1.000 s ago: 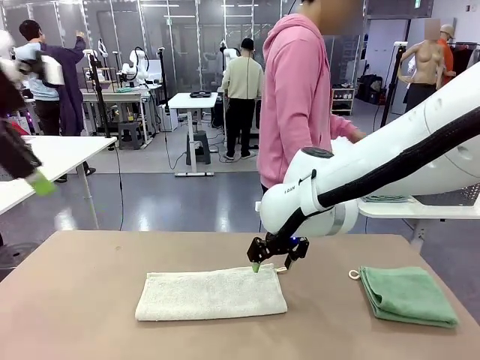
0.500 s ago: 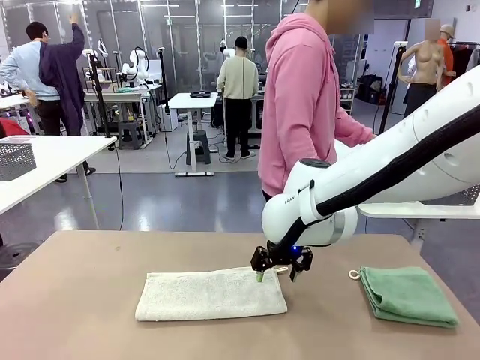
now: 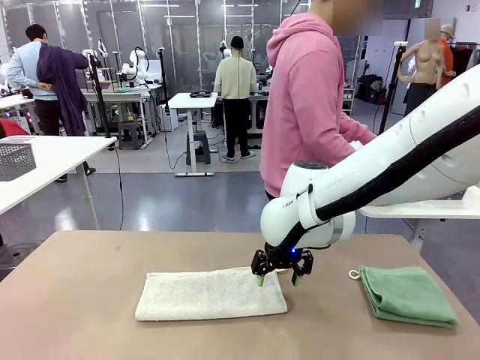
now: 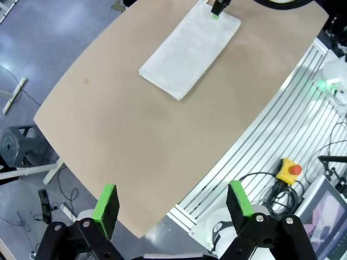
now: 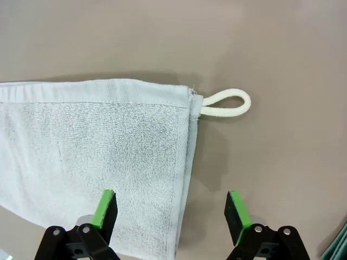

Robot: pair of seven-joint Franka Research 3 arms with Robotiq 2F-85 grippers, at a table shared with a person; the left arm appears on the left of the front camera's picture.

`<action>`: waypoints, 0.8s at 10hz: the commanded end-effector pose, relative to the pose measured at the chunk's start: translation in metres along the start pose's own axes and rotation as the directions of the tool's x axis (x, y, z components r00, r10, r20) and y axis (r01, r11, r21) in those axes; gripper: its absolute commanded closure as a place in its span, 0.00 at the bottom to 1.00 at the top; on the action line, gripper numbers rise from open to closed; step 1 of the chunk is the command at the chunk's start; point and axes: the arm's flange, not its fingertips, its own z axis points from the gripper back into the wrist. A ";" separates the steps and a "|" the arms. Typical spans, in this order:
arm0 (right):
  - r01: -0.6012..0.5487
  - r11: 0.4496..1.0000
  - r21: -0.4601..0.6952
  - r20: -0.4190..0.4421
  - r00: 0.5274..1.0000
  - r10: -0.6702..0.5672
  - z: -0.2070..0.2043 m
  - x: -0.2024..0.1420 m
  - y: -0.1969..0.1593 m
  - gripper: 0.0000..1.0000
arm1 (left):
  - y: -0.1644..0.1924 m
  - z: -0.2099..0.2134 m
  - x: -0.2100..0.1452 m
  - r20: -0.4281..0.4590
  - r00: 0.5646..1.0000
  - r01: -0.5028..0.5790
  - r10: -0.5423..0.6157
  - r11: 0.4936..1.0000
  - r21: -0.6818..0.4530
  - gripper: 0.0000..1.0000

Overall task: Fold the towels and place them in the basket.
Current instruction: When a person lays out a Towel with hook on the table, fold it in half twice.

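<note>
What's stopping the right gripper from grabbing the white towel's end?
Likely nothing: the right gripper hangs open just above the short edge of the white towel, a finger on either side.

A: Site type?
B: Robotics lab, open hall. White rectangular work tables (image 3: 193, 100) on a glossy grey floor (image 3: 172, 202), glass partition panels (image 3: 180, 34) behind; a person in a cream top (image 3: 235, 79) stands at a bench.
A: At this station?
B: White jointed robot arm (image 3: 300, 214); yellow box with red stop button (image 4: 289, 170); slotted aluminium rails (image 4: 271, 127) beside the tan tabletop (image 4: 135, 141).
</note>
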 end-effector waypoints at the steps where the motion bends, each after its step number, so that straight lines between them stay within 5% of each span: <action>1: -0.008 1.000 0.007 0.012 1.000 0.007 0.001 0.002 -0.003 0.00 | -0.001 -0.001 -0.003 0.001 1.000 0.005 -0.005 1.000 0.005 0.00; 7: 0.095 0.991 -0.094 -0.048 0.994 -0.100 -0.019 0.017 0.018 0.00 | -0.001 -0.001 -0.003 0.001 1.000 0.005 -0.005 1.000 0.005 0.00; 8: 0.098 0.991 -0.086 -0.064 0.993 -0.103 -0.023 0.019 0.019 0.07 | -0.001 -0.001 -0.003 0.001 1.000 0.005 -0.005 1.000 0.005 0.00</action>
